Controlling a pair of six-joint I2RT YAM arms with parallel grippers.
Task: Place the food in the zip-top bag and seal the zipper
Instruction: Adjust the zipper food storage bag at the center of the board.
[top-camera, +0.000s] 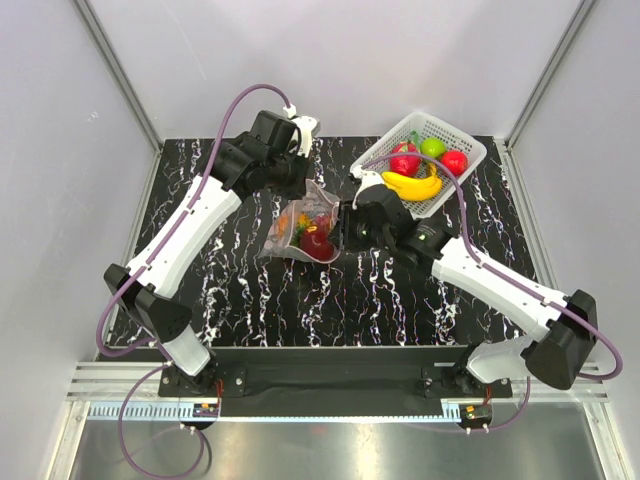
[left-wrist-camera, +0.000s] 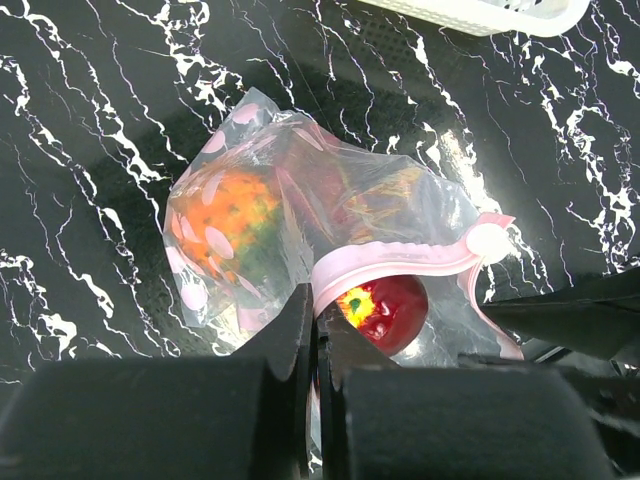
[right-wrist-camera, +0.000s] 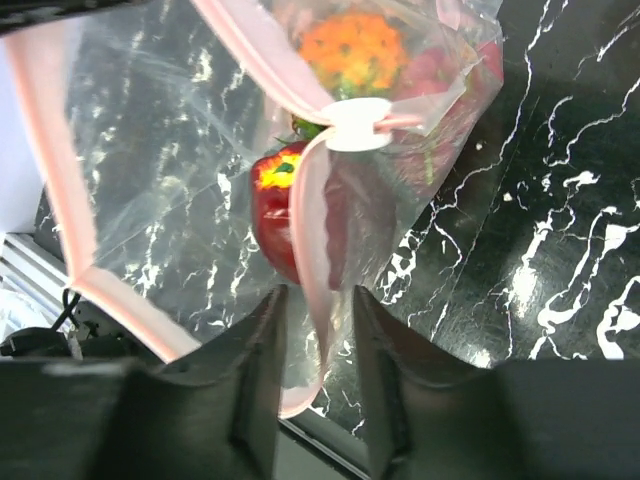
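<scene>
The clear zip-top bag (top-camera: 303, 228) lies mid-table with its mouth held up between both grippers. Inside are the orange pineapple (left-wrist-camera: 225, 215), a dark red fruit with a yellow patch (left-wrist-camera: 388, 308) and reddish grape-like pieces (right-wrist-camera: 430, 70). My left gripper (left-wrist-camera: 318, 305) is shut on the pink zipper strip (left-wrist-camera: 400, 265) at the bag's mouth. My right gripper (right-wrist-camera: 318, 315) is closing on the other end of the pink strip (right-wrist-camera: 310, 240) between its fingers. The white slider (right-wrist-camera: 356, 126) sits partway along the zipper; the mouth gapes open beside it.
A white lattice basket (top-camera: 463, 168) stands at the back right with a yellow banana (top-camera: 412, 187), two red round fruits and a green one. Its rim shows in the left wrist view (left-wrist-camera: 480, 14). The table top is black marble-patterned, with walls close on both sides.
</scene>
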